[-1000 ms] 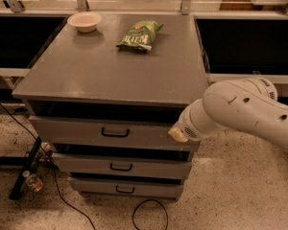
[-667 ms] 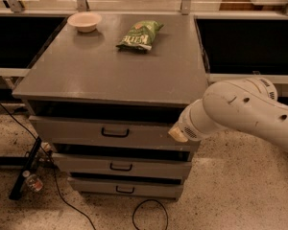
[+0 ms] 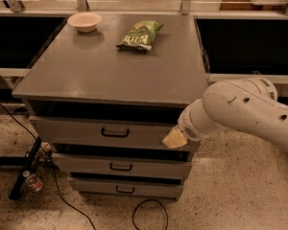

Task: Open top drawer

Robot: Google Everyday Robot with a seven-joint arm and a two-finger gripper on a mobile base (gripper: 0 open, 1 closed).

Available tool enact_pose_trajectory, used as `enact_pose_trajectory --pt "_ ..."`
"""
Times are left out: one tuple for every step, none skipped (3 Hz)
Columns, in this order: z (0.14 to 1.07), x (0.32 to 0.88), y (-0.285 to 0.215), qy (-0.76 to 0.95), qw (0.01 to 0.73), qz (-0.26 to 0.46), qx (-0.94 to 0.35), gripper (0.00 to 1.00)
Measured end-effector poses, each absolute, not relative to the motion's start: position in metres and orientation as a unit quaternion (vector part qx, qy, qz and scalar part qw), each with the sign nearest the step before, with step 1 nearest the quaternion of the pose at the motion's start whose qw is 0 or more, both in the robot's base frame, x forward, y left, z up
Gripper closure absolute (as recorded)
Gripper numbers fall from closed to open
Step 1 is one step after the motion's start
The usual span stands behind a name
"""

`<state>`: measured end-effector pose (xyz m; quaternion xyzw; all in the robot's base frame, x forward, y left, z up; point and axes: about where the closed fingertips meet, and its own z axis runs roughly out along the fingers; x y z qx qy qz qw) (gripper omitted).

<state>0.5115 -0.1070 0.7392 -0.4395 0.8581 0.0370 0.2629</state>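
The top drawer (image 3: 77, 131) is the widest grey drawer front, just under the cabinet top, with a black loop handle (image 3: 115, 132) at its centre. A dark gap shows above its front. My white arm (image 3: 240, 111) reaches in from the right. My gripper (image 3: 175, 139) shows only as a pale yellowish tip at the arm's end, right at the drawer front's right end and well to the right of the handle. The rest of it is hidden behind the arm.
Two shorter grey drawers (image 3: 120, 166) (image 3: 125, 189) sit below. On the grey cabinet top (image 3: 110, 71) lie a white bowl (image 3: 84, 21) and a green chip bag (image 3: 140, 34). Black cables (image 3: 149, 214) and a bottle (image 3: 32, 181) lie on the speckled floor.
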Motion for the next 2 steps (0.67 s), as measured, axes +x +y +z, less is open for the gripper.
enact_pose_trajectory --pt "0.7392 0.5115 -0.1070 0.858 0.263 0.037 -0.440 0.00" --pt "0.7318 0.5178 -0.1030 0.862 0.259 0.037 -0.435 0.00"
